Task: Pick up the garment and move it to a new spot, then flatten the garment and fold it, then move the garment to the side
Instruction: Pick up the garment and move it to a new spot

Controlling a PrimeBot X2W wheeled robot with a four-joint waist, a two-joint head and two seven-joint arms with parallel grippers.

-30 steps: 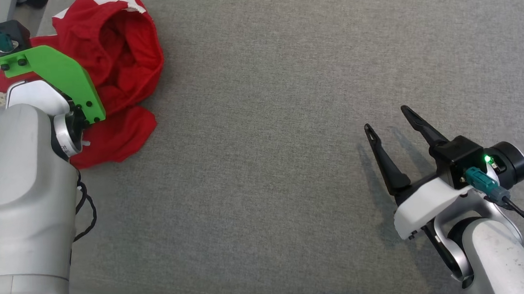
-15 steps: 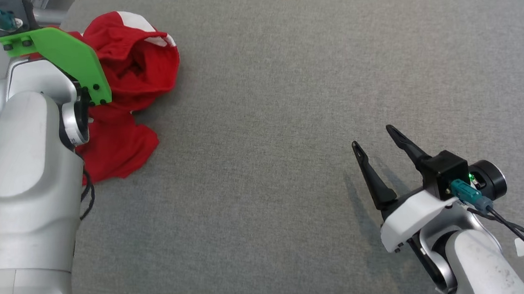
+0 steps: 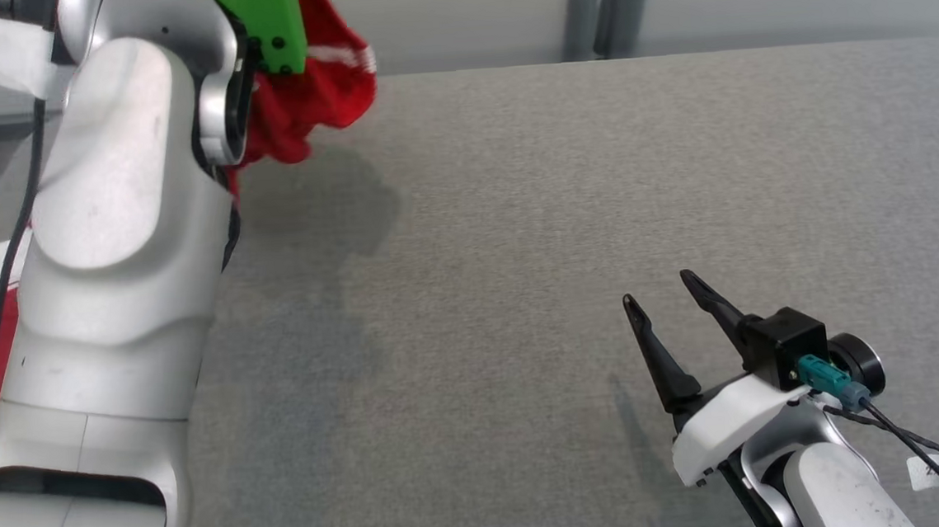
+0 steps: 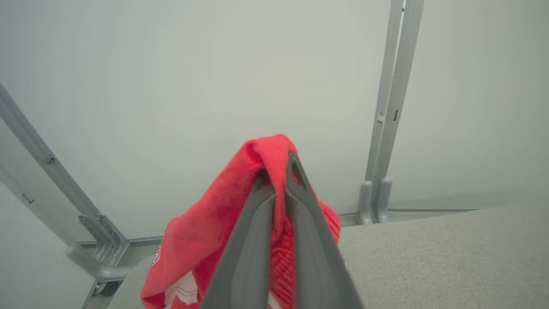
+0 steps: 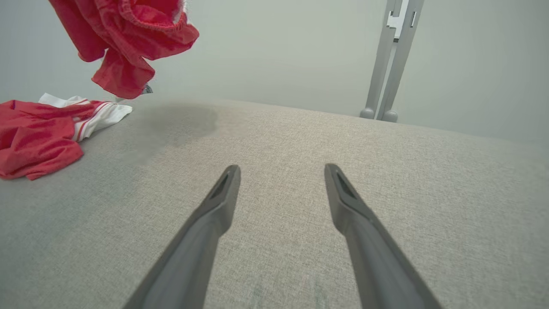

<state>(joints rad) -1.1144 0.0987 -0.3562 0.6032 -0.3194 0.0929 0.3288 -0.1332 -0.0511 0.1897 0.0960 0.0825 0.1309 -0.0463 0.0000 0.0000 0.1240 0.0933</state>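
The red knit garment with white trim [image 4: 206,231] hangs in the air near the far left corner of the grey fabric-covered tabletop [image 3: 518,252]. The left jaws are clamped together on 1 narrow fold at its top. In the head view, most of the garment [image 3: 318,100] is hidden behind the pale left forearm [image 3: 101,198] and its green plastic bracket [image 3: 267,21]. The right jaws stand wide apart and empty, low over the near right of the tabletop.

The biggest risk is probably the grip. The fold sits close to the tips and the rest of the cloth hangs below it in a bunch, so a quick swing could pull it free and drop the garment short of its new spot.

A 2nd risk lies below. The right wrist view shows the hanging garment [image 5: 128,38] above a red and white heap of cloth [image 5: 43,133] on the tabletop, and I cannot tell whether the 2 are joined. If they are, the carry could drag the heap and add load to the pinch.

Finally, the garment hangs crumpled, so setting it down as it is would likely leave a wad that is harder to flatten. With the forearm in front, the head camera could also miss a slip.
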